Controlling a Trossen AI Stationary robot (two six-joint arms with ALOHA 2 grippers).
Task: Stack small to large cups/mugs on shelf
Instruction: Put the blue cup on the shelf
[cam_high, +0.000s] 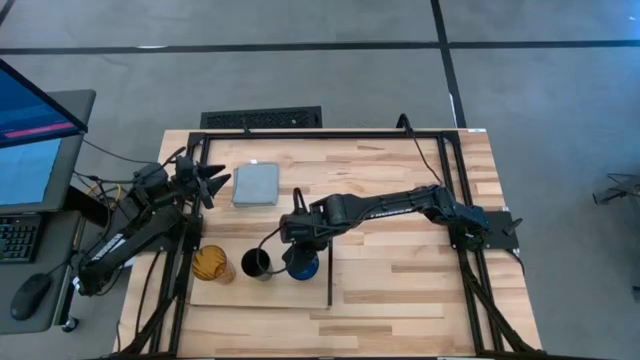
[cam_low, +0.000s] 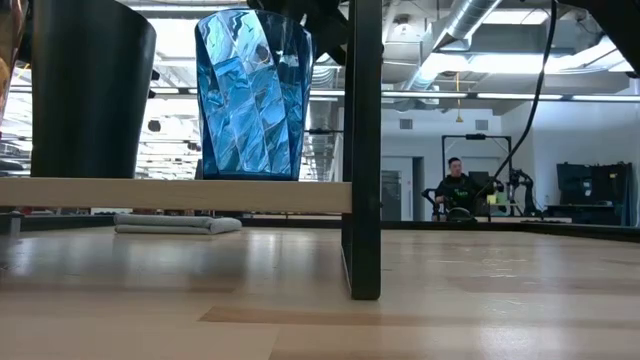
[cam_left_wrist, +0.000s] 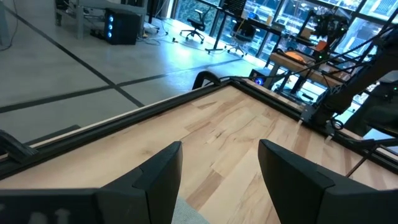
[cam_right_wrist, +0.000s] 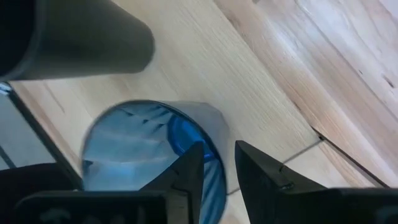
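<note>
Blue translucent cup (cam_high: 303, 266) stands upright on the pale shelf (cam_high: 230, 292), at the end by the thin black strip (cam_high: 330, 278); the right tool (cam_right_wrist: 217, 171) has one finger inside its rim and one outside, open around the wall; just beside it on the shelf stands the black cup (cam_high: 257, 264), then the amber cup (cam_high: 212, 264), the three in a row; the left tool (cam_left_wrist: 219, 167), fingers spread wide with nothing between them, hovers over the counter (cam_high: 400, 280) near the grey-blue pad (cam_high: 255, 185).

Wooden table (cam_high: 400, 290) – grey pad (cam_high: 255, 185), pale shelf (cam_high: 262, 293) bearing three cups (cam_high: 257, 264)
</note>
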